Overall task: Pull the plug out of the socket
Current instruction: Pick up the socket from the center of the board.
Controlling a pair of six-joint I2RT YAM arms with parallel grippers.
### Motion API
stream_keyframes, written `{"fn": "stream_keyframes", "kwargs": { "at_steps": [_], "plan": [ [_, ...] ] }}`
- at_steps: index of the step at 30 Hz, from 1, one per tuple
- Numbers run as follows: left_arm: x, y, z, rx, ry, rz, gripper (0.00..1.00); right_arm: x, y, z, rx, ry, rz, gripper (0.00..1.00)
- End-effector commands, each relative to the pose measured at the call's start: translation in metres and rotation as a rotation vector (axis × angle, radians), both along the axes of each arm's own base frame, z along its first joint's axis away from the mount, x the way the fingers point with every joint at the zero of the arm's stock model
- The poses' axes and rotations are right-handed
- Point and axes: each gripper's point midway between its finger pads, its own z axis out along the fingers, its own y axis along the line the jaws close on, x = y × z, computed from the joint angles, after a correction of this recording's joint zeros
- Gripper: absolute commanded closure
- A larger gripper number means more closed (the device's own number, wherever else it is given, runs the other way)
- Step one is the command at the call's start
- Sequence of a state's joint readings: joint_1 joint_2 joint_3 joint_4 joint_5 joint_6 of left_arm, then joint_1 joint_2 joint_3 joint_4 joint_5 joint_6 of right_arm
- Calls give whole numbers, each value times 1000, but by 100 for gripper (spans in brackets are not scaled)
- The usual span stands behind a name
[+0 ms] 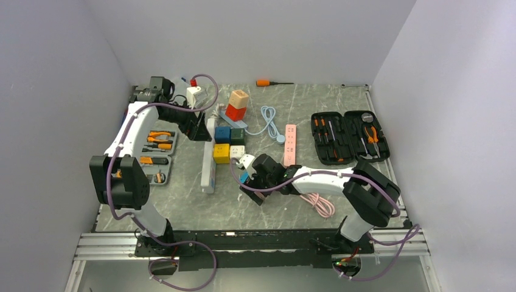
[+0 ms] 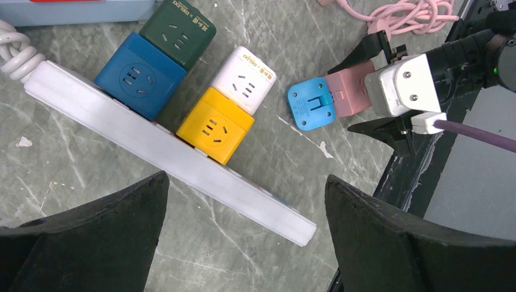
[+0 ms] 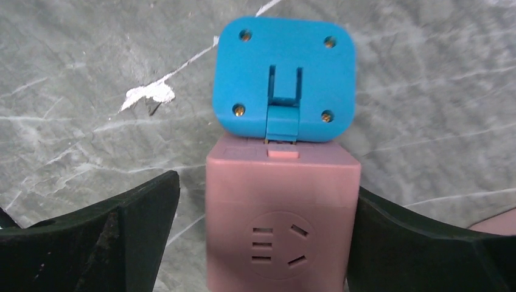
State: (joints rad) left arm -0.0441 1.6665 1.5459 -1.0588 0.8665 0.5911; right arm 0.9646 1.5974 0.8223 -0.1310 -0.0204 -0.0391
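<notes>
1. Tool state, right: my right gripper [image 3: 266, 182] is spread, one black finger on each side of the pink cube-shaped plastic socket [image 3: 280, 231]. A sliver of table shows between one finger and the cube wall. The other finger sits just beside or touching the opposite wall; I cannot tell which. Nothing is pinched yet.
2. Tool state, left: my left gripper [image 2: 246, 179] is spread wide and holds nothing. It hangs above the long white power strip [image 2: 91, 106], which lies well to the side of the pink socket.
3. Location of the work: the pink socket lies on the grey marbled table [image 3: 73, 73]. The blue square plastic plug [image 3: 284, 79] is seated against the socket face that points away from my right wrist, so it lies just past my right fingertips.
4. Governing relation: the socket and plug form one body whose long axis runs straight ahead along my right fingers, pink end nearer, blue end farther. In my judgement, separation must follow this axis.
5. Arm assignment: my right arm is already at the pink socket and is the nearer one. My left arm is well apart from it, with the blue end facing its side.
6. Judged next step: close on the socket walls and hold them; the blue plug then needs a second grip.
</notes>
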Motion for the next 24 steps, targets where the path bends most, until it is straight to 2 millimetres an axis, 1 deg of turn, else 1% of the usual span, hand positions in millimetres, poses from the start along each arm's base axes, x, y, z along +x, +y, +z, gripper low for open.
{"fn": "stream_keyframes", "kwargs": {
  "at_steps": [1, 4, 6, 7, 11, 13, 14, 15, 18, 23, 24],
  "plan": [
    [-4, -9, 19, -38, -71, -39, 1, 0, 8, 5, 73, -4, -62, 9],
    [-7, -13, 17, -34, -78, -53, 1, 8, 9, 0, 67, -17, -95, 14],
    [-10, -17, 17, -35, -97, -68, 1, 11, 9, -3, 65, -28, -113, 20],
    [-13, -20, 17, -39, -106, -78, 1, 11, 8, -5, 61, -29, -116, 25],
    [-24, -26, 11, -17, -149, -132, 1, 15, 11, 2, 101, -51, -138, 63],
    [-31, -30, 15, -20, -187, -170, 1, 15, 11, 8, 112, -54, -143, 86],
    [-34, -31, 19, -28, -215, -189, 0, 15, 11, 13, 120, -57, -143, 94],
    [-37, -33, 23, -35, -246, -209, 0, 15, 12, 20, 133, -60, -144, 100],
    [-46, -33, 41, -21, -368, -259, 1, 12, 10, 44, 181, -61, -145, 100],
    [-71, -30, 71, 51, -604, -394, 1, 9, 5, 100, 375, -41, -139, 100],
    [-77, -29, 72, 71, -644, -418, 1, 8, 5, 112, 416, -32, -125, 100]
  ]
}}
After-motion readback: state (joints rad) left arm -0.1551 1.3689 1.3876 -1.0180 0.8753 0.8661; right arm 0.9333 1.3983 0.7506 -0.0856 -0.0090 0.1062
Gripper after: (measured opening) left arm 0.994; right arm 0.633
